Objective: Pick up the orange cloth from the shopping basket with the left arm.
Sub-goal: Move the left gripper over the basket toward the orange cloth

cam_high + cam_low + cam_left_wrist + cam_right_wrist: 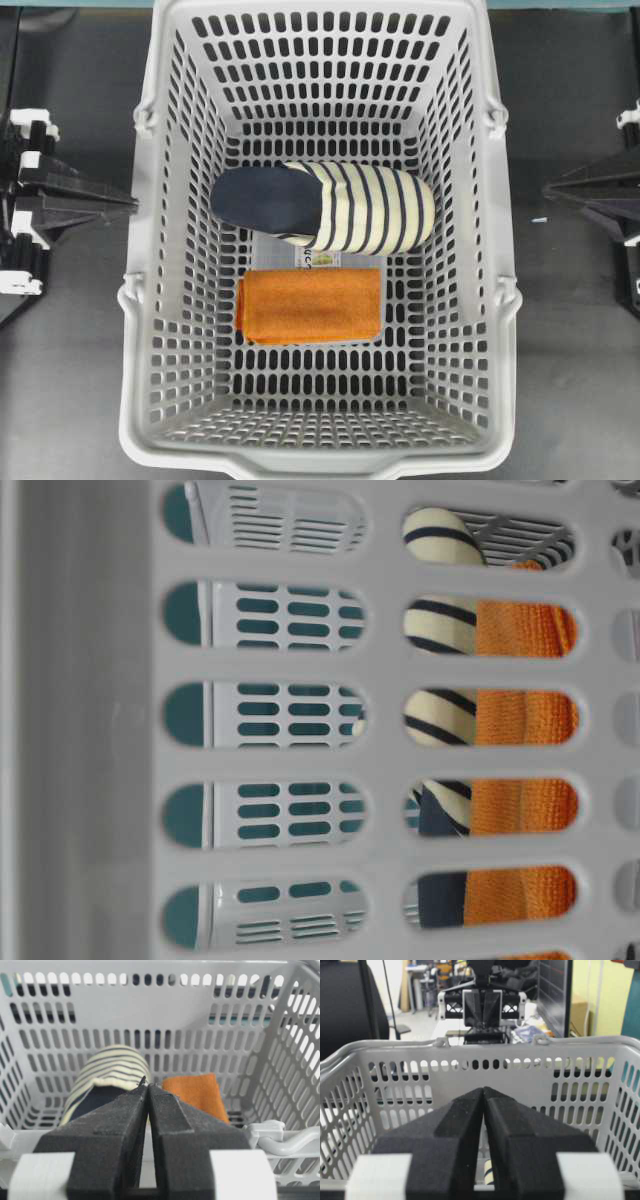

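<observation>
Your orange cloth point(311, 304) lies at the basket's point(160, 440) center, close to the slipper point(325, 207); both end effectors, left point(128, 204) and right point(552, 188), sit clenched outside.

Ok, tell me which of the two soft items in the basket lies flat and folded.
The orange cloth, a flat folded rectangle on the shopping basket floor. The striped slipper beside it is rounded.

Orange cloth point(311, 304): small, fuzzy, rectangular, flat on floor of shopping basket point(146, 300), near its middle. Basket: large, light grey, slotted walls and floor, upright. Left arm point(55, 200): black, outside basket's left wall, pincer closed.
</observation>
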